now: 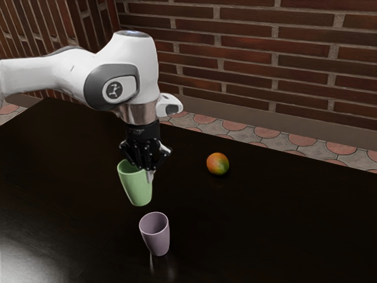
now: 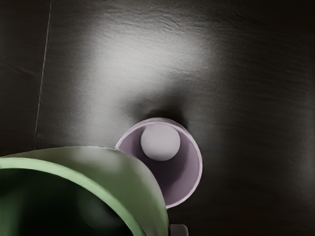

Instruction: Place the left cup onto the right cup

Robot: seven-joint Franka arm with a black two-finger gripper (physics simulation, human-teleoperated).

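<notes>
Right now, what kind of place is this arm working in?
Probably a simulated indoor room, home or café-like: a dark wooden table, a red brick wall behind it, and a patterned tile floor. The gripper holds a green cup above the table.

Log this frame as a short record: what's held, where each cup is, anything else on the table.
pincer: shut on the green cup's rim
green cup: in the air above the table, mouth up, slightly tilted
purple cup: upright on the table, empty, just below the green cup
stacking: not yet done; cups apart
other: orange-green fruit on the table, beyond the cups
</notes>
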